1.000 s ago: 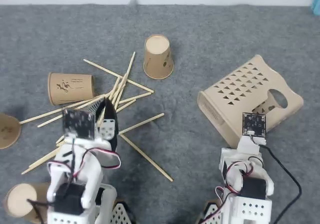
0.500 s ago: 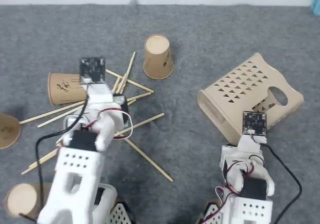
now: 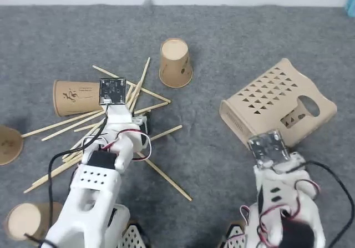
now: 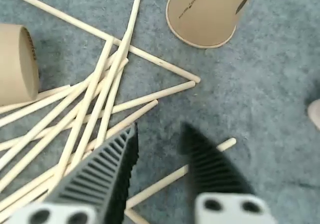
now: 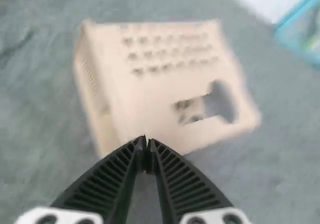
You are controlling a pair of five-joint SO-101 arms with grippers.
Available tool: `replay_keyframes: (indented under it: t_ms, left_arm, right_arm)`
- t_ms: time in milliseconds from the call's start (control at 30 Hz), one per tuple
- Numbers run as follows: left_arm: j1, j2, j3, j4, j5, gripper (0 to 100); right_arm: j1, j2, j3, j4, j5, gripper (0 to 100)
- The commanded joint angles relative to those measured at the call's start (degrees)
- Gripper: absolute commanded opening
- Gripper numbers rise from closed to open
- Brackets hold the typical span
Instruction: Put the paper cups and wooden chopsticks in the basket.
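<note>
- High view: the wooden chopsticks [image 3: 130,101] lie in a loose heap on the grey surface [image 3: 233,42]. An upturned cup [image 3: 176,63] stands just beyond the heap and a toppled cup [image 3: 77,97] lies against it. Two more paper cups sit near the left arm's base.
- The basket [image 3: 277,101] is well apart from the heap, tipped so that a perforated wall faces up. I cannot tell which way its mouth faces. Every cup and stick in sight is outside it.
- The left gripper [image 4: 159,134] hangs low over the heap's near edge, its fingers moderately apart and holding nothing. A lone chopstick [image 4: 172,178] lies on the surface, crossing under the gap.
- The right gripper [image 5: 146,145] points at the basket, fingers pressed together and empty.
- The step in hand looks like the right arm going to the basket to set it upright; for a first pick from the heap, the lone chopstick is the cleanest target.
- To do that pick well, come straight down with one finger on each side of that stick and close across it near its middle, so it does not swing when lifted.
- Keep the outer finger clear of the neighbouring sticks, or several will drag along or scatter.
- The tipped basket probably needs setting upright, or a steadying hold, before anything is dropped in.
</note>
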Motion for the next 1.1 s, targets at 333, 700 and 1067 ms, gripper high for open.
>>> replay_keyframes:
  t_ms: [333, 700, 1067]
  left_arm:
    - [0.5, 0.1, 0.1, -3.6, -0.9, 26]
    - [0.5, 0.2, 0.3, -3.6, -1.0, 26]
    - [0.5, 0.2, 0.3, -3.7, -3.6, 26]
  right_arm:
    - [13.5, 64.6, -48.1, 3.7, 2.5, 7.5]
    - [15.7, 109.3, -81.2, 7.2, 2.6, 14.5]
    - [15.8, 130.2, -103.1, 12.1, 11.3, 22.6]
